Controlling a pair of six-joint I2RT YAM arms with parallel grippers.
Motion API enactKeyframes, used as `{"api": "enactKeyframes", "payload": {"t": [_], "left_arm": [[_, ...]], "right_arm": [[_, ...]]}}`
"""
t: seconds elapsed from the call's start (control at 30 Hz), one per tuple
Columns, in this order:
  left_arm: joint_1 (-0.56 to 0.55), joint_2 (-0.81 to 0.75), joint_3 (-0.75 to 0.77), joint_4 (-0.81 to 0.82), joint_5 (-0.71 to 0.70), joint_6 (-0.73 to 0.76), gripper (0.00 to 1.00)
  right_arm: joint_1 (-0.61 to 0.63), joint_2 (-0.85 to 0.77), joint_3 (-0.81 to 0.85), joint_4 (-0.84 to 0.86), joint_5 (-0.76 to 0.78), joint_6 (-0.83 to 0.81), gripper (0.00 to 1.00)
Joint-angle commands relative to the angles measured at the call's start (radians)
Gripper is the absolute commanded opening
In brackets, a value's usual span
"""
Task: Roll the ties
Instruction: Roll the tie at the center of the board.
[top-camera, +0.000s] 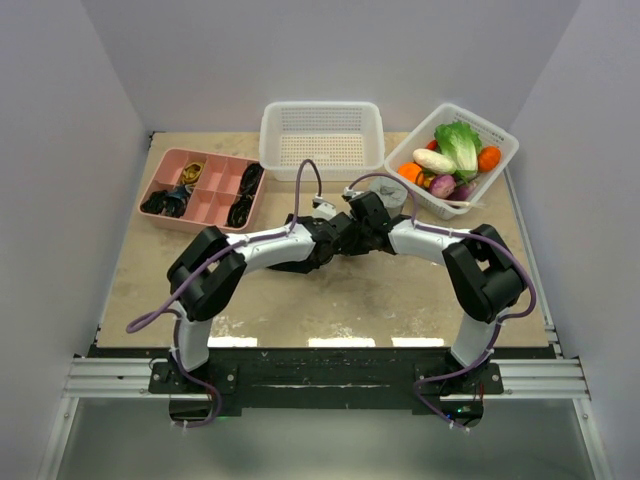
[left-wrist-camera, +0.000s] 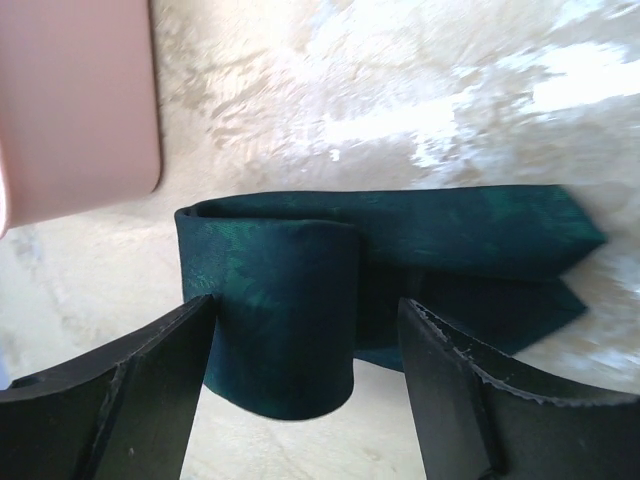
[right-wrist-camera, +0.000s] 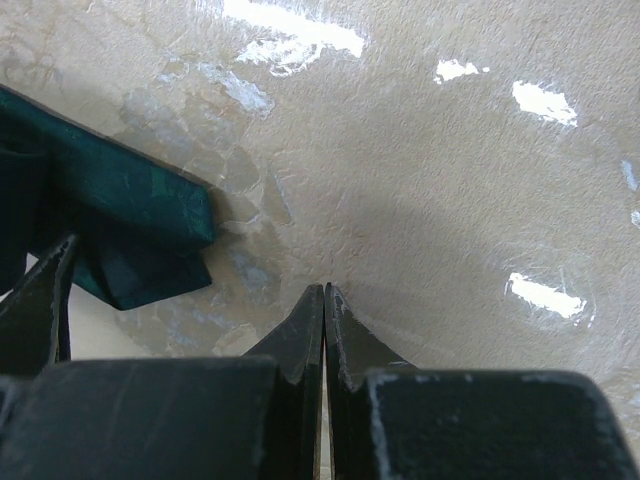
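Your left tool (left-wrist-camera: 308, 315) stands apart, straddling one loose turn of the tie (left-wrist-camera: 470, 230); the band to its right looks unrolled. Your right tool (right-wrist-camera: 324, 298) is together, empty

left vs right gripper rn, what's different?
The left gripper stands open, jaws either side of the folded tie; the right gripper is shut, holding nothing. The left gripper is over the tie; the right gripper points at bare table beside the tie's end. Both are low near the tie.
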Motion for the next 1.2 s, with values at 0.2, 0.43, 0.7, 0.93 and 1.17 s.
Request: {"api": "enactKeyframes", "payload": {"t": [0.2,0.43,0.7,0.93,1.17], "left_arm": [[-0.001,-0.102,0.011,0.067,0.062,0.034,0.81],[0.082,-0.249,-0.061,0.145,0.185,0.08,0.85],[0.322,-0.505,-0.255,0.346,0.554,0.118,0.87],[0.493,-0.598,-0.421,0.455,0.896,0.092,0.88],[0.626,-0.634,-0.55,0.534,1.069,0.071,0.88]], "right_arm": [[-0.003,-0.08,-0.004,0.042,-0.034,-0.028,0.0],[0.011,-0.105,0.014,0.088,-0.117,-0.038,0.0],[0.121,-0.049,0.152,0.114,-0.146,-0.048,0.0],[0.192,0.043,0.247,0.144,-0.192,-0.025,0.0],[0.215,0.119,0.293,0.173,-0.203,-0.021,0.0]]}}
